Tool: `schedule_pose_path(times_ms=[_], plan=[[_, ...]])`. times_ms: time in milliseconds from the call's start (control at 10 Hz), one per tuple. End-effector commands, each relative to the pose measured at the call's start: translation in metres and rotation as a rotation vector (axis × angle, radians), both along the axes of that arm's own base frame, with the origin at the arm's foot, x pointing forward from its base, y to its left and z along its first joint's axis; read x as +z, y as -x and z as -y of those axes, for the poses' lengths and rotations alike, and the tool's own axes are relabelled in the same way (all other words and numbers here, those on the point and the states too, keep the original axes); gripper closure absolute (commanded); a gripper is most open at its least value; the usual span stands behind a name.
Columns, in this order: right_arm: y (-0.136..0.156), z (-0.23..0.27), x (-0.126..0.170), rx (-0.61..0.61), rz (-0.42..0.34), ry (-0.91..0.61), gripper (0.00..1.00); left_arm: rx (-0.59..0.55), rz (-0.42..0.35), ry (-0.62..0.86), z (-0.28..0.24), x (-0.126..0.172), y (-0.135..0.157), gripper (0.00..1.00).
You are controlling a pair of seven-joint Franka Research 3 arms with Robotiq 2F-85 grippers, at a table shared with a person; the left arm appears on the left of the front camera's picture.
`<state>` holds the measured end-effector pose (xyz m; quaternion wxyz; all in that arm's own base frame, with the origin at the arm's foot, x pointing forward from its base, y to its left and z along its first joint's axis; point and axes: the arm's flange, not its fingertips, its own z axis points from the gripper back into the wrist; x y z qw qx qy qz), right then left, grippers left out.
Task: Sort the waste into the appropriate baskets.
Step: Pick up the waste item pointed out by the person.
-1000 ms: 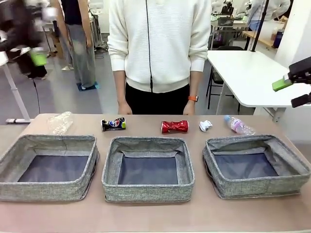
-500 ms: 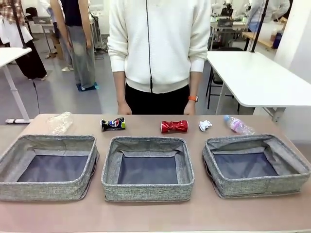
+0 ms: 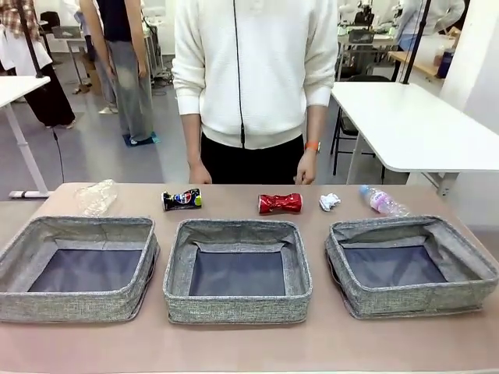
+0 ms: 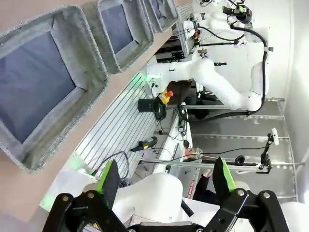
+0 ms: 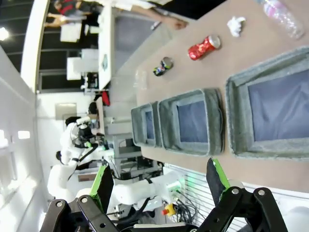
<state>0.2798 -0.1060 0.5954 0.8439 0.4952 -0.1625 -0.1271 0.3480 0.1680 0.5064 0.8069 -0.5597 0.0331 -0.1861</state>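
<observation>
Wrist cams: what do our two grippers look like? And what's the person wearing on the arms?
Left gripper and right gripper look alike: black linkage bodies with visible pivot bolts and bright green finger pads. The person wears a white ribbed sweater with long sleeves, and an orange band on one wrist.

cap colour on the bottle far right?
Blue; the bottle has a pink label too. Front view shows it best.

bg: person (image 3: 255,70) white top, far side | orange watch (image 3: 312,146) | white table (image 3: 421,125) far R
</observation>
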Motion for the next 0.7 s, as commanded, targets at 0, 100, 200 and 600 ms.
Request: schedule_pose_path(times_ms=[0, 100, 200, 600], plan=[[0.0025, 0.0047, -0.0010, 0.003, 0.026, -0.016, 0.00, -0.006, 0.023, -0.010, -0.0004, -0.0019, 0.0032, 0.00], [0.0025, 0.0047, -0.0010, 0.003, 0.026, -0.016, 0.00, -0.006, 0.023, -0.010, -0.0004, -0.0019, 0.0032, 0.00], [0.0025, 0.0047, -0.0010, 0.003, 0.026, -0.016, 0.00, -0.006, 0.023, -0.010, -0.0004, -0.0019, 0.0032, 0.00], [0.0025, 0.0047, -0.0010, 0.003, 0.026, -0.016, 0.00, -0.006, 0.023, -0.010, -0.0004, -0.0019, 0.0032, 0.00]])
